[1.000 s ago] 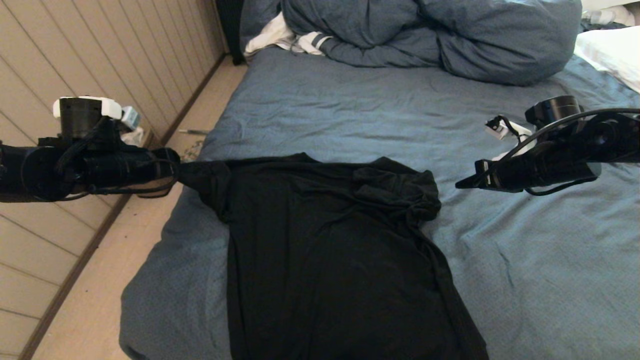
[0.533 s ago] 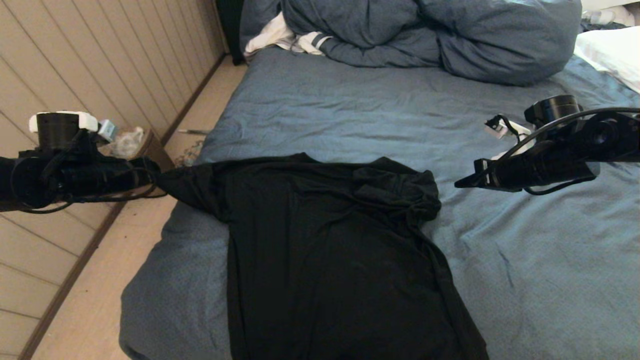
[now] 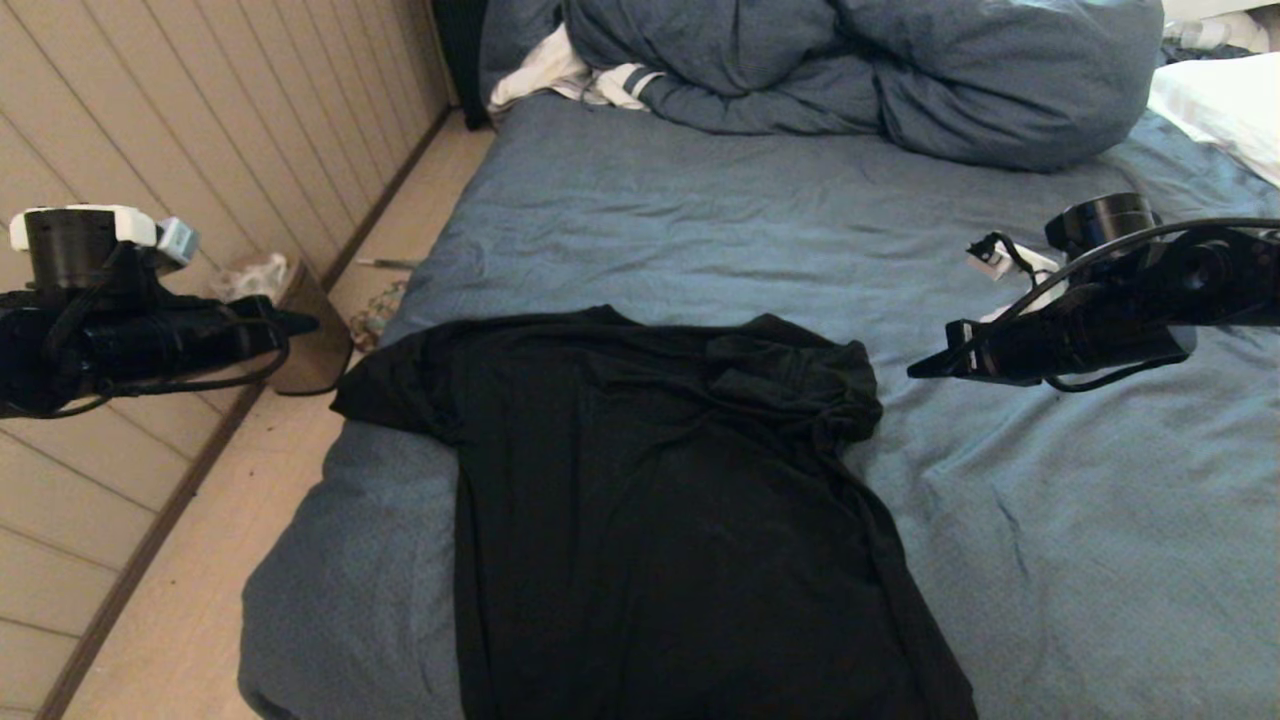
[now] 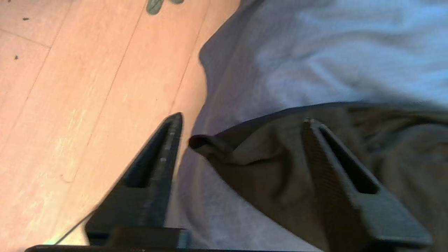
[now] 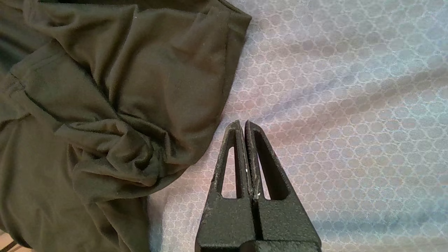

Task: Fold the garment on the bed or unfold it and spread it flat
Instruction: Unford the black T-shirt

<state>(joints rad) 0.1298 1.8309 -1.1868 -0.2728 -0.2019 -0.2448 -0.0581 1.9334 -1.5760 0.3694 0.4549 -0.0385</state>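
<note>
The garment (image 3: 650, 500), a black T-shirt with its plain side up, lies on the bed (image 3: 700, 220) near the front. Its left sleeve (image 3: 385, 390) rests loose at the bed's left edge. The right sleeve (image 3: 800, 385) is bunched up. My left gripper (image 3: 300, 322) hovers over the floor just left of the bed. It is open, and the sleeve tip (image 4: 210, 145) lies below the left gripper (image 4: 244, 118) without touching either finger. My right gripper (image 3: 915, 370) hangs shut and empty over the sheet, right of the bunched sleeve (image 5: 122, 87); the right gripper (image 5: 243, 122) is clear of the cloth.
A bulky blue duvet (image 3: 850, 70) and a white stripe-cuffed cloth (image 3: 560, 75) lie at the far end, with a white pillow (image 3: 1220, 100) at far right. A panelled wall (image 3: 150, 120), a strip of wooden floor (image 3: 200, 600) and a small brown bin (image 3: 310, 350) lie left of the bed.
My left gripper opened, let go of the left sleeve and drew back to the left. The sleeve dropped onto the bed's edge. The right arm stayed still.
</note>
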